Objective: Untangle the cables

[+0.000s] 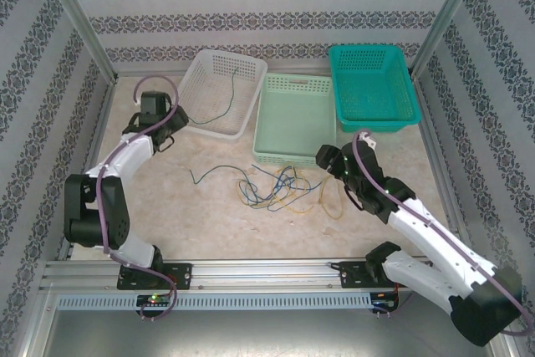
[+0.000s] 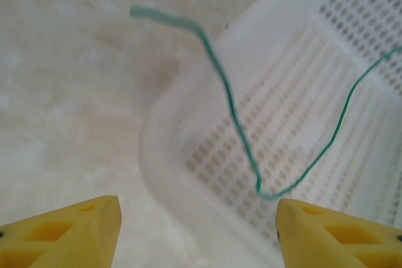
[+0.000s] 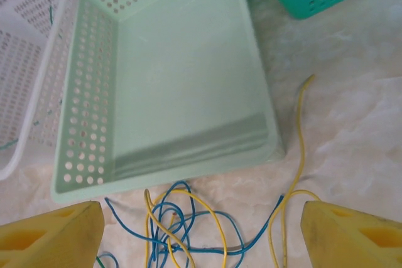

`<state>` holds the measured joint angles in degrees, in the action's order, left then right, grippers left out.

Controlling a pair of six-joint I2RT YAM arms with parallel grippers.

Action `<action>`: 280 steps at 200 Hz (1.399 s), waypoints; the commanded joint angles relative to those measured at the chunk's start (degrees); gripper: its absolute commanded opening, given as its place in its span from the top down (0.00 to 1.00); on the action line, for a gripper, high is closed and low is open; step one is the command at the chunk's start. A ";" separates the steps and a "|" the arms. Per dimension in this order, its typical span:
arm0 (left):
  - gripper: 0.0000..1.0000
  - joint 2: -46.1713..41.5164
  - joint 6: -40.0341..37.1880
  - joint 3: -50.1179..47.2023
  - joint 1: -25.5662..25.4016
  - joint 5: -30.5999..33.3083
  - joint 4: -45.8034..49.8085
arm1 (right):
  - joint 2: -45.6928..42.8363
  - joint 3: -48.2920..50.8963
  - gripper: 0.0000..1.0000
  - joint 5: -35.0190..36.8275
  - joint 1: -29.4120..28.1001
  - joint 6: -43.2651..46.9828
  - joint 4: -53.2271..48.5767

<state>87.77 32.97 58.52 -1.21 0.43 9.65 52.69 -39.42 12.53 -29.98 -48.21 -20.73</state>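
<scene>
A: Cables, where and what?

B: Main tangle [image 1: 280, 188] lies on the table [image 1: 167, 215], just in front of the mint basket [image 1: 297, 155]. It is thin, limp blue and yellow wire, looped and crossed over itself. One yellow strand [image 3: 300, 136] runs out to the right, past the mint basket's corner. A dark strand [image 1: 209, 171] trails out to the left. A separate green cable [image 2: 232, 111] curves across the floor of the white basket [image 2: 164, 155], with one end up over its rim above the table.

A: Grippers?

B: Left gripper [image 2: 198, 218] has its yellow fingers [image 2: 69, 230] spread wide with nothing between them, poised over the white basket's near-left corner. Right gripper [image 3: 201, 218] is likewise spread and holds nothing, above the right side of the tangle and facing the mint basket.

A: Surroundings?

B: Three plastic baskets stand in a row at the back: white with fine slotted mesh, mint with smooth floor and round-holed walls, teal basket [image 1: 372, 119] with grid mesh. White and mint touch or nearly so; I cannot tell which. Teal overlaps the mint basket's right rim. The table is beige and mottled like marble. The walls are patterned paper. A purple hose [image 1: 104, 206] runs along each arm. An aluminium rail [image 1: 267, 272] runs along the near edge.
</scene>
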 commanded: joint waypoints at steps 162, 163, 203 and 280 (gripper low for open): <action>0.23 -25.86 14.25 -29.25 -18.83 6.95 3.31 | 22.56 -14.42 0.20 -4.55 -9.85 11.66 1.35; 0.23 -25.74 14.24 -29.25 -18.87 7.04 3.29 | 22.51 -14.39 0.20 -4.55 -9.84 11.70 1.33; 0.34 -20.35 14.52 -29.14 -18.91 7.05 -0.23 | 22.09 -13.78 0.20 -4.15 -9.81 11.20 1.31; 0.81 -14.23 11.49 -24.87 -18.88 8.35 -4.49 | 22.95 -13.24 0.19 -5.37 -10.55 13.70 0.77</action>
<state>74.15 46.59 30.74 -19.51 7.79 7.88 75.72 -52.77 7.57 -39.31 -36.58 -19.94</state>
